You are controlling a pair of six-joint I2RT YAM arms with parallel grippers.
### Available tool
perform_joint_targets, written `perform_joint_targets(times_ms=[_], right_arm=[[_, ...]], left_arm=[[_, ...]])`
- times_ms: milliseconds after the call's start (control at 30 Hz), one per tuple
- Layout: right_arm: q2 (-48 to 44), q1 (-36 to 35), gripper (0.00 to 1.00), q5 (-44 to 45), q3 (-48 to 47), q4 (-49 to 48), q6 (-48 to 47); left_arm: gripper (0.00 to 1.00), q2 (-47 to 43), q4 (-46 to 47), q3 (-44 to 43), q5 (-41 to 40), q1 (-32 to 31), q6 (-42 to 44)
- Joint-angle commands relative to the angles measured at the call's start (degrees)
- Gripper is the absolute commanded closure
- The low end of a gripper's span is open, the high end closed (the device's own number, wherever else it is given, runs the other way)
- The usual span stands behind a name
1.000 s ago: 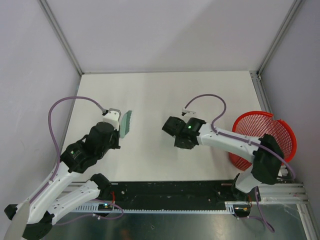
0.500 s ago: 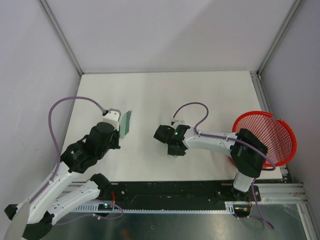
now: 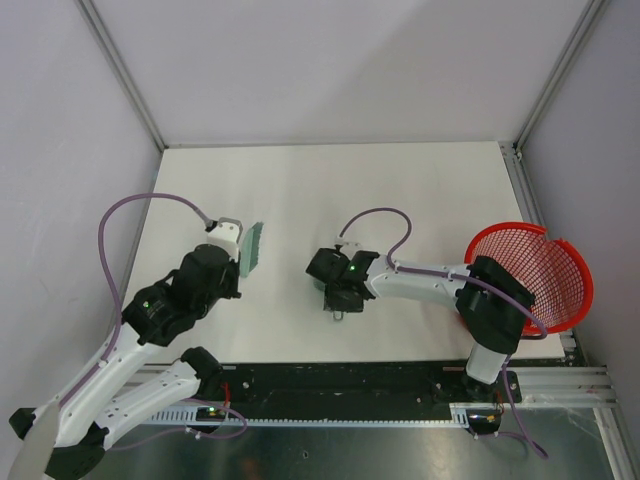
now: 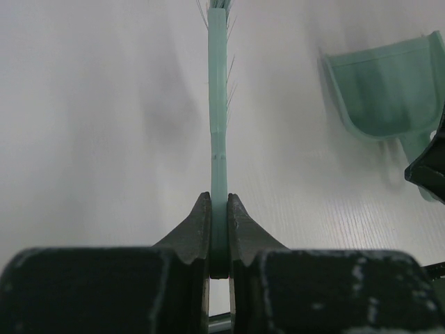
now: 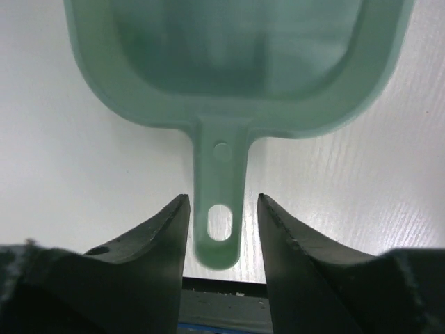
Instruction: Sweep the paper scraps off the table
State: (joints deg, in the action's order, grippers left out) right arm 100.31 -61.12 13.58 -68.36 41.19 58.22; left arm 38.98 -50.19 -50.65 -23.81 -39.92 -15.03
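My left gripper (image 4: 218, 202) is shut on the thin handle of the pale green brush (image 4: 218, 125) and holds it over the white table (image 3: 400, 200); from above the brush head (image 3: 250, 248) sticks out past the gripper (image 3: 232, 252). The pale green dustpan (image 5: 236, 62) lies on the table. My right gripper (image 5: 221, 209) is open, with the dustpan handle between its jaws and a gap on each side. From above, the right gripper (image 3: 338, 300) covers most of the dustpan (image 3: 318, 286). The dustpan also shows in the left wrist view (image 4: 389, 90). No paper scraps show in any view.
A red mesh basket (image 3: 530, 275) hangs at the table's right edge, beside the right arm. The black rail (image 3: 340, 385) with the arm bases runs along the near edge. Metal posts and grey walls close in the far side and both sides.
My right gripper has moved left and a little toward the near edge, over the dustpan. The left arm and the brush have not moved.
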Motion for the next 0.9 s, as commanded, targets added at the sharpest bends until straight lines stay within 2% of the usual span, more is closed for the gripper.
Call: perform_joint_targets(times_ms=[0,100,200,333,500,667,767,867], right_arm=[[-1.12,-0.55,0.44,-2.38,-0.29,-1.90,-1.32],[-2.54,-0.90,0.26,-3.43,-0.29,-1.59,-1.66],[-4.99,-0.92,0.17,-3.28,-0.29,-0.35,-1.85],[-10.75,0.51,0.15,0.67,-0.36,4.80,-1.72],[-21.31,4.52,0.15,6.58,-0.53,13.14,-1.17],[-34.18,12.88,0.13,8.67,-0.68,17.57,-4.83],[-40.64,18.06,0.05,6.55,-0.94,17.69,-7.89],[-44.81,20.85,0.01,5.32,-1.75,17.77,-9.20]], left_arm=[[1.00,-0.16,2.71,-0.06,-1.46,0.40,-1.05],[1.00,0.08,2.72,-0.08,-1.34,0.41,-1.03],[1.00,0.52,2.69,-0.36,-0.96,0.40,-0.98],[1.00,1.43,3.01,-1.73,1.83,0.45,-1.54],[1.00,4.63,6.85,-4.74,7.24,-0.13,-6.21],[1.00,11.00,14.79,-6.36,11.63,-3.71,-10.98],[1.00,15.50,20.49,-7.24,11.55,-7.16,-16.29],[1.00,19.61,25.97,-6.45,8.55,-10.14,-25.73]])
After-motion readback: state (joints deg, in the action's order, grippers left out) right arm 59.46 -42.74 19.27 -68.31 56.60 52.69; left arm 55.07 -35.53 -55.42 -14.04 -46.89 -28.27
